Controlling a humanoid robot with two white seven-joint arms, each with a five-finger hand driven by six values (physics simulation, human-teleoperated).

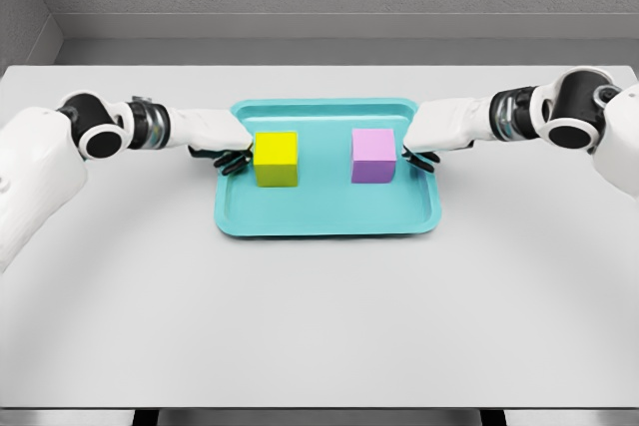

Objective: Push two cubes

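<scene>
A yellow cube [277,158] stands on the left half of a teal tray [329,220], and a pink-purple cube [373,156] stands on the right half. My left hand [232,158] reaches in from the left, its dark fingertips right against the yellow cube's left face. From the right, my right hand [417,157] has its fingertips at the pink cube's right face. Both hands are flat with fingers relaxed, holding nothing. A gap of bare tray separates the two cubes.
The tray sits on a wide grey table [319,326] whose front edge runs along the bottom of the view. A grey wall stands behind the table.
</scene>
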